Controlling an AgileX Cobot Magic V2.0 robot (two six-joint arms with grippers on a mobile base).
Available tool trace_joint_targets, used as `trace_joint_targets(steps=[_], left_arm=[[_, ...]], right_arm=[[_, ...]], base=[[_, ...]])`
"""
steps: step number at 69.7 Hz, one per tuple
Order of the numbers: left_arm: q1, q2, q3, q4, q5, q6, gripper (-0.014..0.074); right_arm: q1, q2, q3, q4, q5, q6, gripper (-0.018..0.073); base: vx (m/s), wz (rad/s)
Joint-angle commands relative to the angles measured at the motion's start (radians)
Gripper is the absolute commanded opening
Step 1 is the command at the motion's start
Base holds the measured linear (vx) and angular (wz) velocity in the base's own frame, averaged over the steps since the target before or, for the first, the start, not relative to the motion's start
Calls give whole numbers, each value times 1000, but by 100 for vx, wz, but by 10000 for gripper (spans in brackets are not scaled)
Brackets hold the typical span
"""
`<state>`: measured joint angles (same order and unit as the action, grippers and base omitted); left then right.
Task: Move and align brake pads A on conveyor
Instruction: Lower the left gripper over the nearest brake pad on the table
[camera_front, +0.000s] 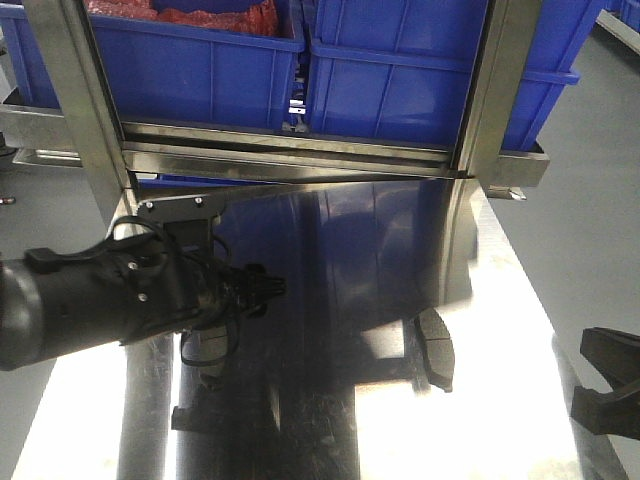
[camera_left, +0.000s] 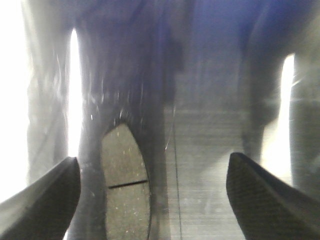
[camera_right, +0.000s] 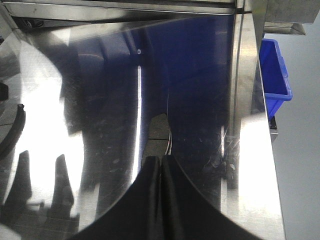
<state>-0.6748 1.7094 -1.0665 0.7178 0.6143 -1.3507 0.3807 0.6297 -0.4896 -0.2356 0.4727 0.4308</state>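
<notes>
One brake pad (camera_left: 125, 185), grey with a thin groove across it, lies flat on the shiny steel table (camera_left: 210, 150). It shows between the open fingers of my left gripper (camera_left: 152, 197), nearer the left finger and not touched. A second brake pad (camera_front: 435, 348) lies right of the table's middle. In the right wrist view this pad (camera_right: 159, 131) sits just beyond the tips of my right gripper (camera_right: 161, 162), which is shut on nothing. The left gripper (camera_front: 262, 287) hangs over the table's left half. The right gripper (camera_front: 608, 385) is at the right edge. The conveyor is the steel table.
Large blue bins (camera_front: 400, 80) stand on a steel frame (camera_front: 290, 150) behind the table; the left one holds red material. A smaller blue bin (camera_right: 275, 75) sits past the table's right edge. Grey floor lies to the right.
</notes>
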Motion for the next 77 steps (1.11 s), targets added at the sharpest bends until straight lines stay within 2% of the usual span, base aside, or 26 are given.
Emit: trace_joint_targets(steps=[1,14,26,62,77], left_arm=[[-2,-8,-30,43,0,-60,539],[-2,32,-30,45,24,-133,539],[-2,66,-30,43,25,-162,538],[16,118,-30,32,11,-162,538],[16,149,-30,13,3,-159,495]], right_arm=[[-1,0,-28,-16,-67,-3,-9],[-1,0,-28,-16,-67,-3,-9],[-1,0,-28,-16,-67,-3,-9],[-1,0,-28,-16,-67,-3,-9],[-1,0,-28,-16,-67,-3,-9]], base=[[0,0],[0,0],[0,0],[0,0],[0,0]])
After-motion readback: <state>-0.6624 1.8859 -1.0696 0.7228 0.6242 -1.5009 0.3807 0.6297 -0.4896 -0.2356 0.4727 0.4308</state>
